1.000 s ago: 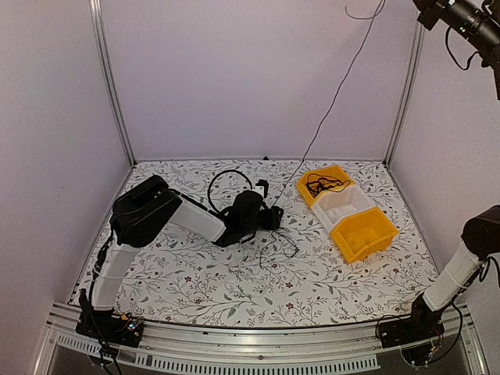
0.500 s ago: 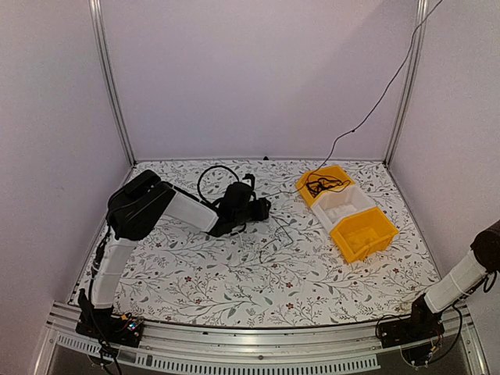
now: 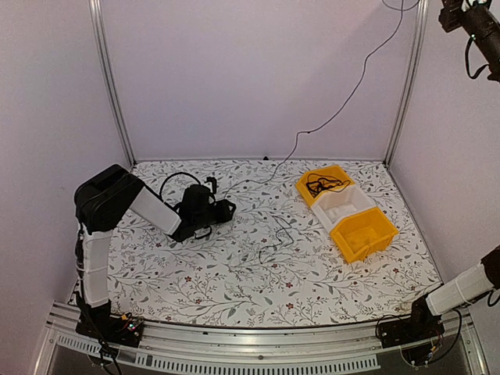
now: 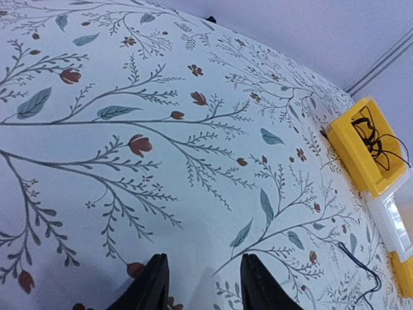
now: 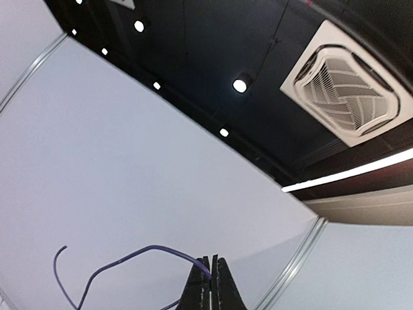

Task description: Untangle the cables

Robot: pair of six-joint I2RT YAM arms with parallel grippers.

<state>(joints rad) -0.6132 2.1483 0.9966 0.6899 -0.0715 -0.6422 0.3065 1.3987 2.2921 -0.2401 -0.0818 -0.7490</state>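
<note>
One thin dark cable (image 3: 344,98) hangs from the top right down to the table (image 3: 234,273), its lower end lying near the back middle. My right gripper (image 5: 212,278) is raised high and shut on this cable (image 5: 129,253); the right arm (image 3: 469,22) shows at the top right corner. A second thin cable (image 3: 277,234) lies looped mid-table and shows in the left wrist view (image 4: 362,266). A tangle of black cables (image 3: 322,185) sits in the far yellow bin (image 3: 303,181). My left gripper (image 3: 225,209) hovers low at the left-middle, open and empty (image 4: 203,284).
A white bin (image 3: 344,205) and a second yellow bin (image 3: 363,232) stand in a row with the first at the right. The far yellow bin (image 4: 352,145) shows in the left wrist view. Enclosure walls and metal posts surround the table.
My left arm has drawn back to the left, away from the loose cable. My right arm has shifted overhead with its cable, whose lower end now trails further left on the table.
</note>
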